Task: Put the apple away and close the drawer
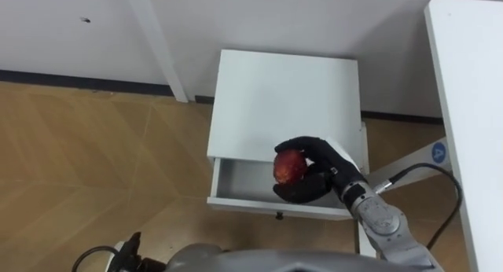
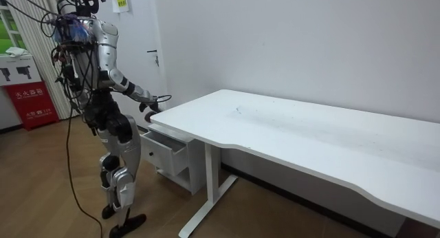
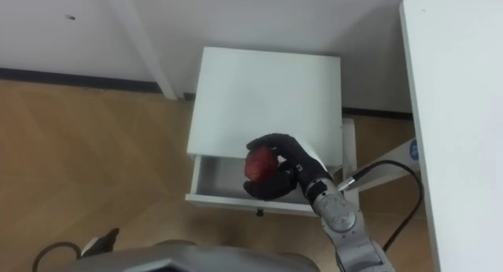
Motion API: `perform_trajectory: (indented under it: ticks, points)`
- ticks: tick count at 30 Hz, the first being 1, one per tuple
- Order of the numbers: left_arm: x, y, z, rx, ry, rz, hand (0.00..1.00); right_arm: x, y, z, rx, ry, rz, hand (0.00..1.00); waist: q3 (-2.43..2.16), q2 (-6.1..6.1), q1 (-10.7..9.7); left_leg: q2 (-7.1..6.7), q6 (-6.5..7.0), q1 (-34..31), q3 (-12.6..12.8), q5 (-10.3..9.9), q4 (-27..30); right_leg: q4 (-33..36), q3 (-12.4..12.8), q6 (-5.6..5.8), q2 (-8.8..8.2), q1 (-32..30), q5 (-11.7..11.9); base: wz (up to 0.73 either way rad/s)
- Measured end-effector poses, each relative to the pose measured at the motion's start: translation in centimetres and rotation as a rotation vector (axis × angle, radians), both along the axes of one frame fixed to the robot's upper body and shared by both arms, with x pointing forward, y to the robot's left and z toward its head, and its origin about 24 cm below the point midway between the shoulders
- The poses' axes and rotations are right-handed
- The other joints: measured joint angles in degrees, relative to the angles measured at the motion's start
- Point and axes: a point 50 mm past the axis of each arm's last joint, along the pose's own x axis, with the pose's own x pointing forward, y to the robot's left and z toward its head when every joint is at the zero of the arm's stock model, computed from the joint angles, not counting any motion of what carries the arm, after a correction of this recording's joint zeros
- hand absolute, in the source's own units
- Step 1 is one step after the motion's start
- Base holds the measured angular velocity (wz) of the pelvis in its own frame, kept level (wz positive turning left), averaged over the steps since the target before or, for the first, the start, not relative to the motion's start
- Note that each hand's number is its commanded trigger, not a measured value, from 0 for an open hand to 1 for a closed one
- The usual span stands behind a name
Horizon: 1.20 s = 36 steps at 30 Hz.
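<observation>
A red apple [image 1: 288, 166] sits in my right hand [image 1: 318, 171], whose dark fingers curl round it. The hand holds it above the open top drawer [image 1: 240, 183] of a small white cabinet [image 1: 283, 99]. The drawer is pulled out toward me and its inside looks bare. In the right eye view the apple [image 3: 259, 164] and my right hand [image 3: 287, 175] hang over the drawer [image 3: 216, 180] the same way. In the room view I stand upright facing the cabinet [image 2: 168, 150], right hand [image 2: 148, 106] stretched forward over it.
A large white desk [image 1: 471, 107] runs along my right, its leg [image 2: 205, 190] beside the cabinet. A white post [image 1: 161, 44] stands at the wall behind the cabinet. Wooden floor [image 1: 94, 162] lies to the left. A red box [image 2: 33, 104] stands by the room view's left wall.
</observation>
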Motion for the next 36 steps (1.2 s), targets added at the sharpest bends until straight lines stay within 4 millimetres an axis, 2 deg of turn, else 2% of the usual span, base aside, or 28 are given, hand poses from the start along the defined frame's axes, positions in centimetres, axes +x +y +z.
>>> perform_trajectory:
  ticks: [12, 20, 27, 33, 36]
  points:
    - [0.2, -0.1, 0.0, -0.007, -0.004, -0.002, 0.00, 0.0, 0.0, 0.0, 0.003, 0.007, 0.004, 0.00, -0.15, 0.48, -0.04, -0.01, 0.02, -0.34, -0.03, 0.00, 0.82, 0.07, -0.21, 0.00, 0.08, 0.12, 0.00, 0.00]
    - [0.3, -0.3, 0.0, -0.011, -0.007, -0.001, 0.00, 0.0, 0.0, 0.0, 0.002, 0.010, 0.002, 0.00, -0.58, 1.06, -0.06, -0.02, 0.02, -0.45, -0.03, 0.00, 1.28, 0.09, -0.22, 0.00, 0.08, 0.19, 0.00, 0.00]
    - [0.3, -0.3, 0.0, -0.010, -0.009, 0.000, 0.00, -0.1, -0.2, -0.1, 0.007, 0.016, -0.009, 0.00, -0.63, 1.04, -0.21, 0.02, 0.02, -0.39, -0.09, 0.01, 1.25, 0.05, -0.33, 0.00, 0.06, 0.20, 0.00, 0.00]
    - [0.2, -0.2, 0.0, 0.003, -0.016, 0.031, 0.00, -2.4, -1.6, -3.1, -0.029, 0.159, -0.105, 0.00, -0.59, 0.59, -0.37, 0.02, 0.02, 0.41, 0.03, 0.00, 1.19, 0.05, -0.39, 0.01, -0.10, 1.07, -0.01, 0.01]
    - [0.0, -0.2, -0.1, 0.002, -0.017, 0.062, 0.00, -4.0, -3.1, -4.7, -0.070, 0.248, -0.193, 0.00, -0.53, 0.62, -1.54, -0.14, 0.20, -0.17, -0.18, -0.11, 1.70, 0.60, -0.85, 0.15, -0.37, 0.99, -0.09, 0.09]
